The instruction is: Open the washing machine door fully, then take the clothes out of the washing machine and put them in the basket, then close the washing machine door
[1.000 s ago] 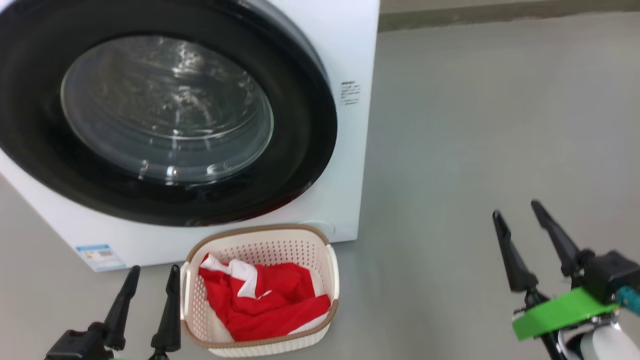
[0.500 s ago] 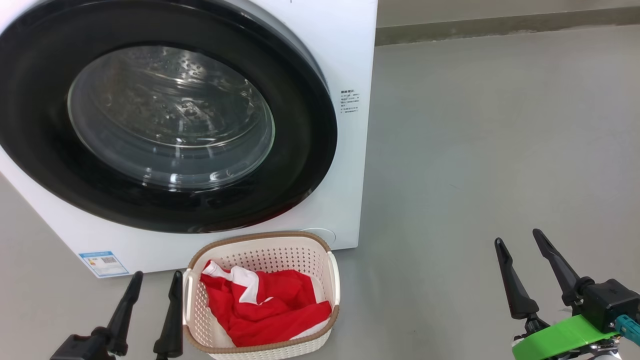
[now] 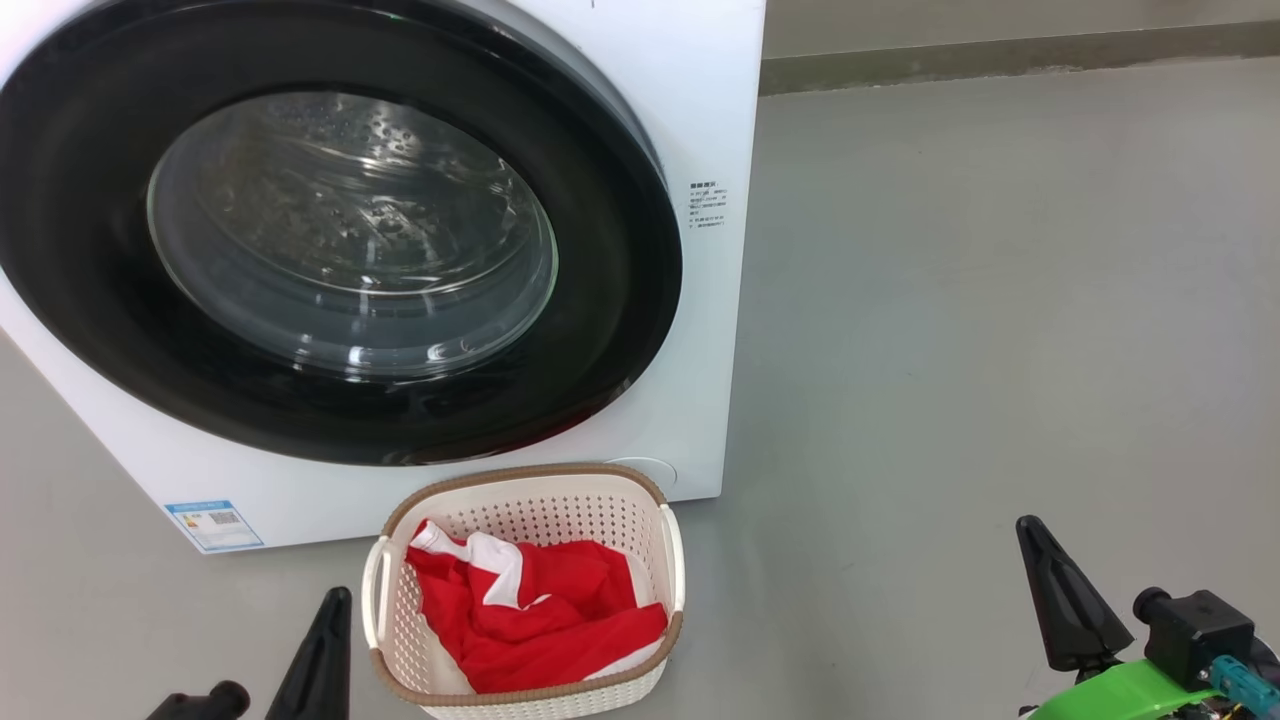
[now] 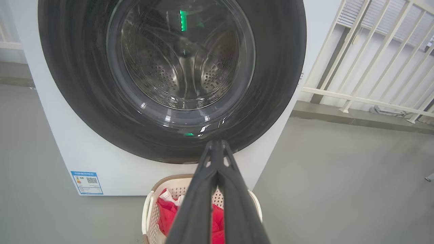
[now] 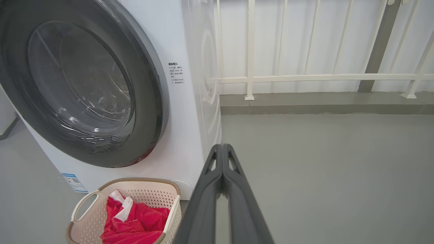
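1. Door [image 3: 350, 235]: lies flat against the washer [image 3: 715, 120] front, black rim unbroken all round. In the R wrist view its edge sits tight to the white panel. Prob. shut, though the latch itself can't be seen.
2. Through the glass: steel drum [image 4: 179, 64] w/ patches of small holes and a green glint on the glass.
3. Clothes [image 3: 540, 620]: in the basket [image 3: 520, 475], red w/ white trim, bunched up and lying below the brown rim.
4. Basket: upright on the grey floor [image 3: 1000, 350], just in front of the washer, under the door's lower right and near the washer's R front corner.
5. L gripper [image 4: 216, 144]: fingers pressed together tip to tip, clenched on nothing. It points at the door's lower rim. In the head view one of its fingers [image 3: 320, 650] stands at lower left, just beside the basket's L handle and not touching it.
6. R gripper [image 5: 222, 147]: fingers likewise meet at the tips, clenched and empty, aimed twd. the washer's R front corner. In the head view it sits at lower right over bare floor, well apart from the basket, w/ a green band [image 3: 1120, 695] at the wrist.
7. Also: blue sticker [image 3: 213, 523] at the washer's lower L front, small printed label [image 3: 707, 205] right of the door, white railing [image 5: 251, 51] behind.
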Available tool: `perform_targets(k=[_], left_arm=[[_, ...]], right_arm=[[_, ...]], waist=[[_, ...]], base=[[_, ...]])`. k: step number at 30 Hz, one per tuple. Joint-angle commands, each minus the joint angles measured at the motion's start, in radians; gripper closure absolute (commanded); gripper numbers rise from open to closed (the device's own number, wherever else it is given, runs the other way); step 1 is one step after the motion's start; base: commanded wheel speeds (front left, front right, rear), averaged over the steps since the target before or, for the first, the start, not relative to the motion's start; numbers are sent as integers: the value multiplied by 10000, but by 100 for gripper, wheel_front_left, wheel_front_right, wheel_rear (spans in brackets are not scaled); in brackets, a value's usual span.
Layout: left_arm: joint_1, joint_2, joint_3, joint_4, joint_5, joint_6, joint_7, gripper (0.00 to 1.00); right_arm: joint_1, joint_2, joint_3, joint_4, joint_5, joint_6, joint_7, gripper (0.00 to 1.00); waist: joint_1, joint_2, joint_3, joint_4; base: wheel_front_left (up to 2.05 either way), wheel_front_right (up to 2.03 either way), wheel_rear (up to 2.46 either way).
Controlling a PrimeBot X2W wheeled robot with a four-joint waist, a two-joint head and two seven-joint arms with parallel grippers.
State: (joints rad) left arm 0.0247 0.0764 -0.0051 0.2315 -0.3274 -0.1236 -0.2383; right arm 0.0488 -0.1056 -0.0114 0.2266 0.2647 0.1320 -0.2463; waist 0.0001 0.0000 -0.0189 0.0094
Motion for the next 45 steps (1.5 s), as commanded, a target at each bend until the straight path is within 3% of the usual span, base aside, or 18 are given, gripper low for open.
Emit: perform_targets(k=[1, 45], left_arm=[[-198, 90, 71, -230, -321, -5, 63, 100], [-610, -39, 480, -96, -4891, -29, 1326, 100]], right_arm=[[-243, -89, -42, -240, 409, -1, 55, 100], [-729, 145, -404, -83, 5175, -5, 1353, 100]], waist=[[13, 0, -4, -2], [0, 0, 84, -36]], base=[[0, 0, 0], [0, 0, 0]])
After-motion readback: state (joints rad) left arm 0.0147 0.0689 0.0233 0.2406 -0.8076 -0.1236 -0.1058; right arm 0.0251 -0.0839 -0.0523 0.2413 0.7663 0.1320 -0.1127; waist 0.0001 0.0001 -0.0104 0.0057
